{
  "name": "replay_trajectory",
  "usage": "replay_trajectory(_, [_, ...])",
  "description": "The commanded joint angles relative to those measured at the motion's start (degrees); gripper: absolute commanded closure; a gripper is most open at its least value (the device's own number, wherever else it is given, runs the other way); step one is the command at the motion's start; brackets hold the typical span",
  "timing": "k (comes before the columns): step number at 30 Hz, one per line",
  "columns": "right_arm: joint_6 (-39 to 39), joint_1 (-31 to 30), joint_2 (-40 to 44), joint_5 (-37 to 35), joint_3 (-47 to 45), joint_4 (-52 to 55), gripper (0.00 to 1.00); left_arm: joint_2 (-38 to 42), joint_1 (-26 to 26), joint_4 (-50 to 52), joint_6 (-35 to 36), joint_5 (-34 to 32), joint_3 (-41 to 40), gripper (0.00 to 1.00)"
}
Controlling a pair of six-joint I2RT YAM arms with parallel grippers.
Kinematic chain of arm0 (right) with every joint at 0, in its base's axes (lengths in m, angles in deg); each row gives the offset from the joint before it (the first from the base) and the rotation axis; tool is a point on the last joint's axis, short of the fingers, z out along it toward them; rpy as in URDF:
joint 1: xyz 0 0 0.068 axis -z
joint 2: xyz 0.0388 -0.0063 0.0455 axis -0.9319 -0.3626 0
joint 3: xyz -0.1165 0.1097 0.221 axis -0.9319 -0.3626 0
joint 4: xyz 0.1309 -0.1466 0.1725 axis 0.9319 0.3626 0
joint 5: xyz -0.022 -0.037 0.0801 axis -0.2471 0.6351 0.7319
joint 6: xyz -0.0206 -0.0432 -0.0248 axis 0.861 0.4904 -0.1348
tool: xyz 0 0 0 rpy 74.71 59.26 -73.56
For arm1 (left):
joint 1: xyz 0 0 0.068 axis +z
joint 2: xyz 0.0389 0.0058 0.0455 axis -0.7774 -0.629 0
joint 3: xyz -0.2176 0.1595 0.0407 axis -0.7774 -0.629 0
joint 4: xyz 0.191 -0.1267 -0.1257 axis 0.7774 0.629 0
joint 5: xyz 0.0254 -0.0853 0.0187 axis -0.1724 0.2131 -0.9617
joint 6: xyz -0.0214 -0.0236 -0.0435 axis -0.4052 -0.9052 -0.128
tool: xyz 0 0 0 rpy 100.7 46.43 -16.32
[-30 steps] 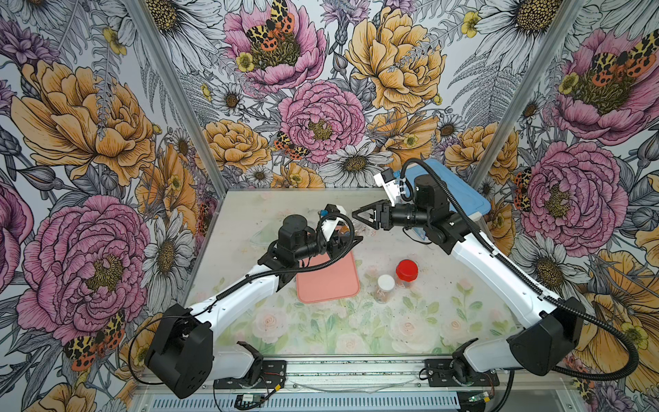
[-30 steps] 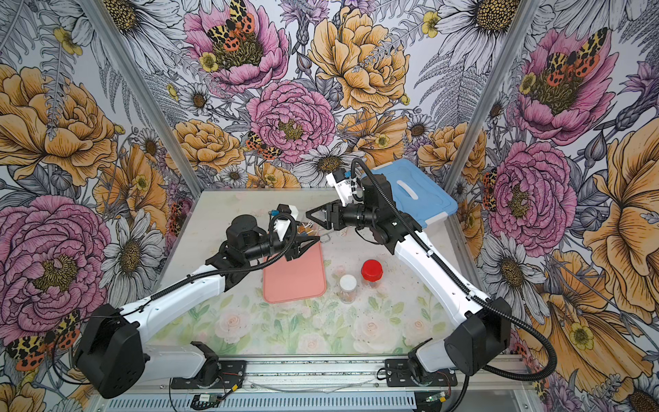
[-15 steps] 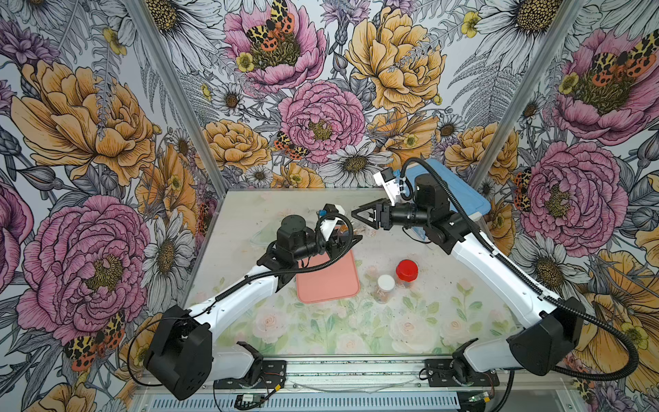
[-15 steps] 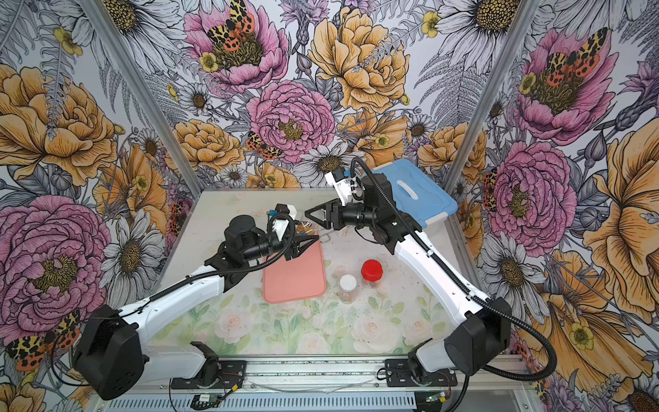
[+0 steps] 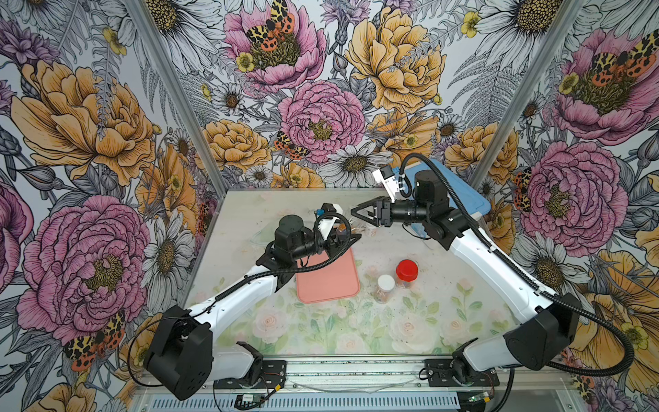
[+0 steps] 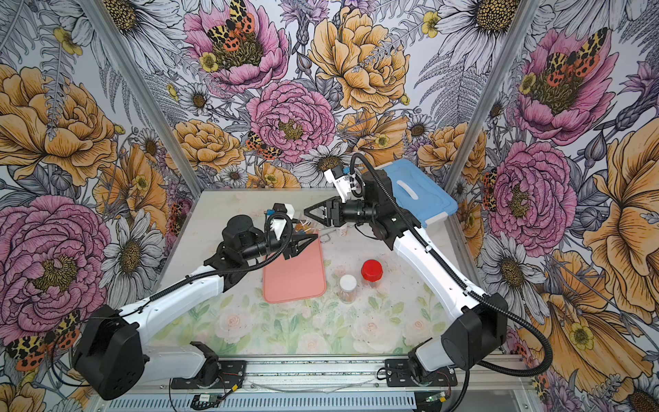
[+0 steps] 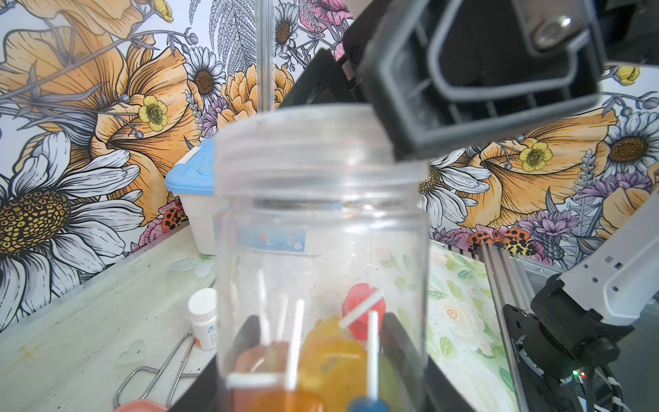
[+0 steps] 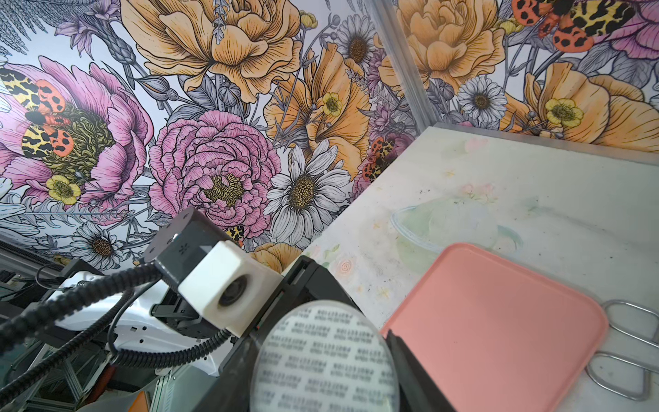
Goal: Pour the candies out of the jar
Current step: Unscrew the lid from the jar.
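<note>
The candies [image 7: 331,353] sit in a heap inside the clear jar [image 7: 321,257], at the end where the left fingers [image 7: 248,335] hold it. Orange and blue ones show, and their white sticks point toward the jar's other end. The left fingers are closed on the jar, one on each side, and hold it up off the worktop [image 5: 410,321].

The right fingers [image 7: 392,107] come from the other way. They are closed on the clear lid [image 8: 324,356] at the jar's far end. The lid is round, with rows of tiny print on it. I cannot tell if it is screwed tight or loose. In both top views the two pairs of fingers are close together, with the jar between them.

A flat pink tray [image 5: 326,278] lies below the left fingers, which hang near its far edge. Bent wire loops [image 8: 627,349] lie on the worktop just beside the tray, below the right fingers. A small white bottle [image 7: 204,317] stands near the loops.

A white-cap jar [image 5: 386,283] and a red-cap jar [image 5: 406,270] stand side by side next to the tray, well apart from both pairs of fingers. Behind the right fingers, past the arm, sits a box [image 6: 413,192] with a blue top.
</note>
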Motion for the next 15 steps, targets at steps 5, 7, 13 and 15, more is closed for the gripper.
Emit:
replay_trajectory(5, [-4.43,0.58,2.33,7.68,3.68,-4.09,0.59,-2.14,1.83,1.76,2.38,-2.66,-1.98,1.0])
replay_trajectory(7, [-4.41,0.76,2.38,7.39,3.61,-4.09,0.59,-2.08,1.88,1.86,2.8,-2.49,-2.17,1.0])
replay_trajectory(13, [-3.6,0.92,2.44,7.03,3.82,-4.07,0.6,-1.93,1.91,1.5,3.49,-2.96,-2.98,1.0])
replay_trajectory(15, [0.37,-0.28,3.45,5.15,2.76,-3.62,0.6,-1.81,1.84,1.54,2.62,-2.5,-2.56,1.0])
